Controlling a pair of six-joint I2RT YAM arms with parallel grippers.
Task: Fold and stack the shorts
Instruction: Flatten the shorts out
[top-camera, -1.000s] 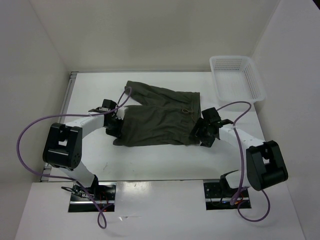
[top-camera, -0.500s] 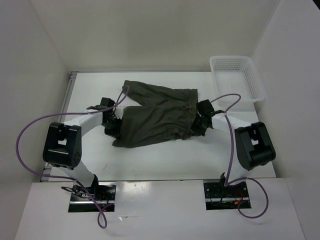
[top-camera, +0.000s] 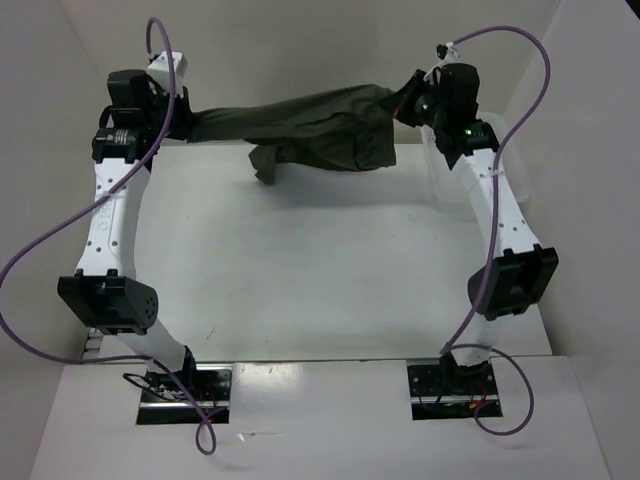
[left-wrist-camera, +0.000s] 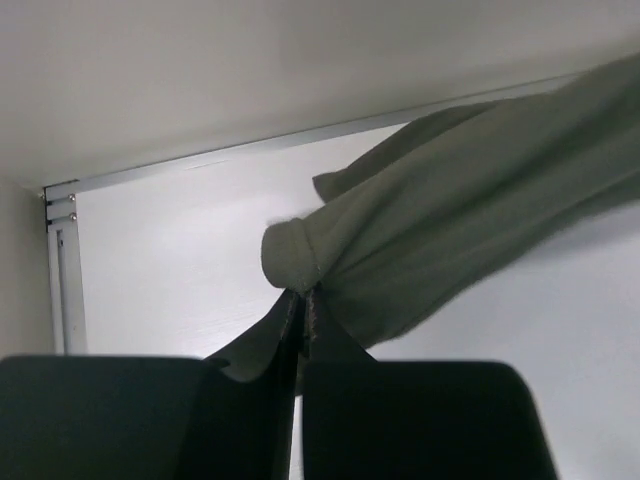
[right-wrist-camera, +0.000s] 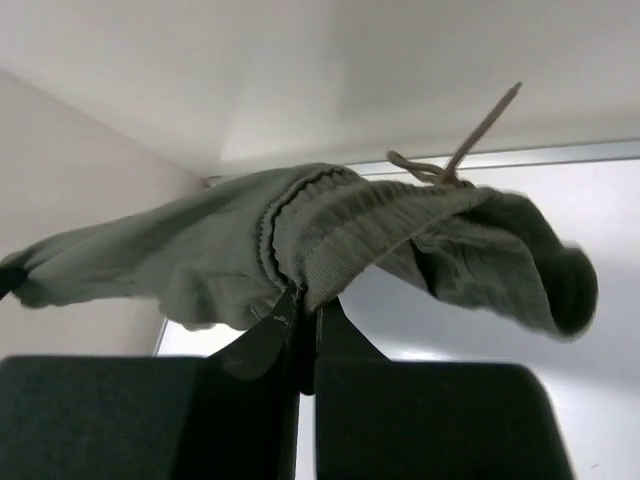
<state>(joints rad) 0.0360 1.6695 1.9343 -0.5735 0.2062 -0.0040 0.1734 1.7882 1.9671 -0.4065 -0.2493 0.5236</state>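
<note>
Your left pincer (top-camera: 183, 125) was high over the far-left side of the worktop (top-camera: 300, 270), clenched on one end of the olive-green shorts (top-camera: 320, 125); its wrist view showed the tips pressed together on a bunched fold of cloth. The shorts hung stretched between both arms, clear of the worktop, with one loose part sagging lower near the middle. At the right, your right pincer (top-camera: 408, 100) was clamped on the ribbed waistband, near the drawstring (right-wrist-camera: 485, 125)
</note>
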